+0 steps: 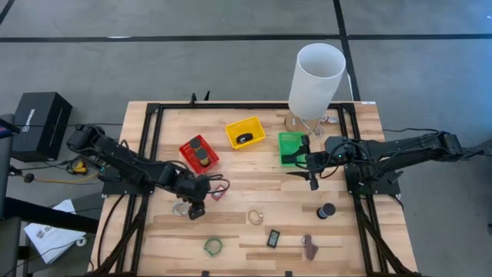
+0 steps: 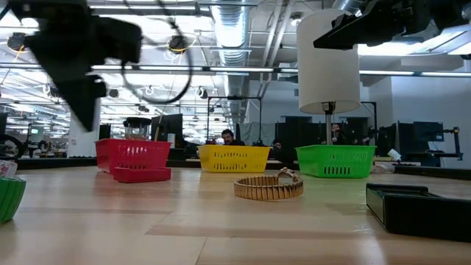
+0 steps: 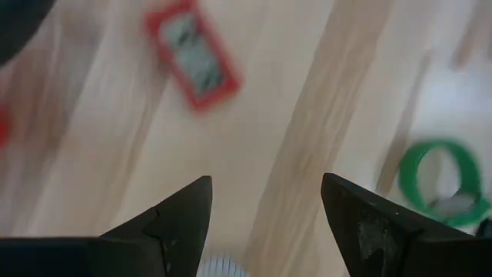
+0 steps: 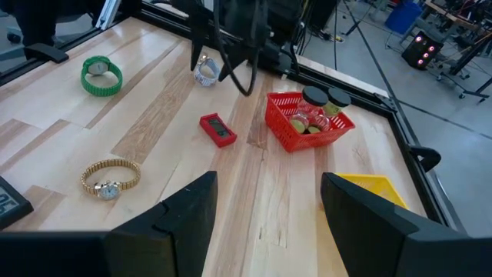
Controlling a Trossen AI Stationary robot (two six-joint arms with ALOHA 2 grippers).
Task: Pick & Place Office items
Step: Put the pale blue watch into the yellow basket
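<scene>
My left gripper [image 1: 197, 206] hangs open over the table's near left and points down. A silvery watch [image 1: 181, 208] lies just beside it and shows between the fingers [image 3: 219, 267]. A red block [image 3: 192, 55] and a green watch [image 3: 442, 181] lie flat on the wood. My right gripper [image 1: 310, 171] waits open by the green bin [image 1: 290, 146]. A gold watch [image 1: 255, 217], a black flat piece [image 1: 274, 238], a brown clip [image 1: 309, 245] and a black roll [image 1: 327, 210] lie toward the near edge.
The red bin [image 1: 198, 152] holds two jars with black lids and the yellow bin [image 1: 244, 132] one dark item. A tall white cylinder [image 1: 315, 73] stands at the far right. Black rails [image 1: 146, 154] frame the table. People sit in the room behind [image 2: 229, 137].
</scene>
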